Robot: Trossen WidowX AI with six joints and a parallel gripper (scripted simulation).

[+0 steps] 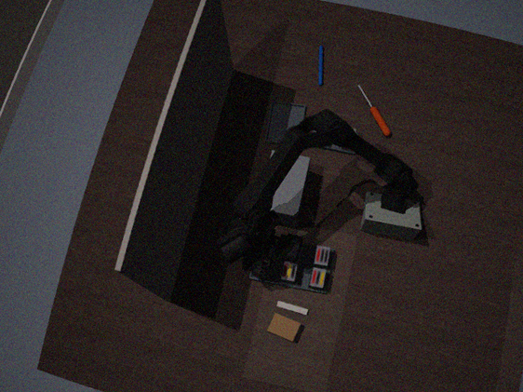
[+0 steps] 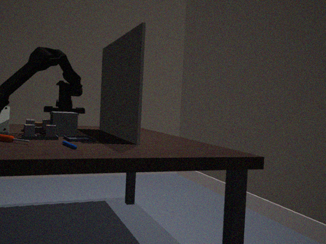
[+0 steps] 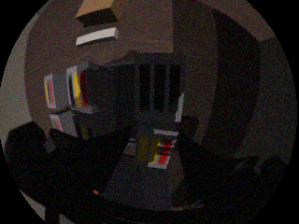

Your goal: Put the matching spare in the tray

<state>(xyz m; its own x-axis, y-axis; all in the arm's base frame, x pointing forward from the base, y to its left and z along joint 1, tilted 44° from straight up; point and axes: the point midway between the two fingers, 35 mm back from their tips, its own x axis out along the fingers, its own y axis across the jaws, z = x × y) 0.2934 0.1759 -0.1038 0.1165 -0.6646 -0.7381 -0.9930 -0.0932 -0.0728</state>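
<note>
My gripper (image 3: 155, 133) is open low over the left end of the spares rack (image 1: 310, 288). Its fingers stand either side of a spare with a yellow and red label (image 3: 163, 156) and do not visibly grip it. Beside that is a spare with dark bars (image 3: 160, 89). Further spares show: yellow and red (image 1: 319, 278) (image 3: 50, 91), red-barred (image 1: 322, 255) (image 3: 57, 122), and one with yellow and dark red (image 1: 289, 271) (image 3: 78, 89). A shallow dark tray (image 1: 296, 115) (image 2: 79, 138) lies beyond the grey housing (image 1: 294, 185) (image 2: 64, 122), which hides my fingertips in the exterior view. The mounted unit's code is not readable.
A tall dark panel (image 1: 173, 140) (image 2: 123, 85) stands along one side. A tan block (image 1: 284, 327) (image 3: 99, 11) and white strip (image 1: 292, 307) (image 3: 97, 36) lie near the rack. An orange screwdriver (image 1: 380, 122) (image 2: 3, 137) and blue pen (image 1: 321, 65) (image 2: 69, 145) lie farther off.
</note>
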